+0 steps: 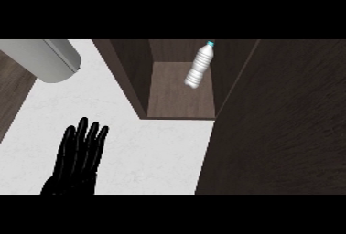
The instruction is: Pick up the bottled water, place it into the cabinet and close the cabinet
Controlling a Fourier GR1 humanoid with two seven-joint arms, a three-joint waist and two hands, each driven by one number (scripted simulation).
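The bottled water (198,67) is clear with a light blue cap and stands inside the open dark wood cabinet (179,98), on its floor toward the back right. No hand touches it. My left hand (79,153) rests open at the lower left over the white counter, fingers straight and pointing up, well apart from the cabinet. The cabinet door (283,123) is a large dark wood panel filling the right side of the view, swung open. My right hand does not show.
A grey cylindrical object (47,58) lies at the upper left on the white counter (155,151). Dark wood floor (12,87) shows past the counter's left edge.
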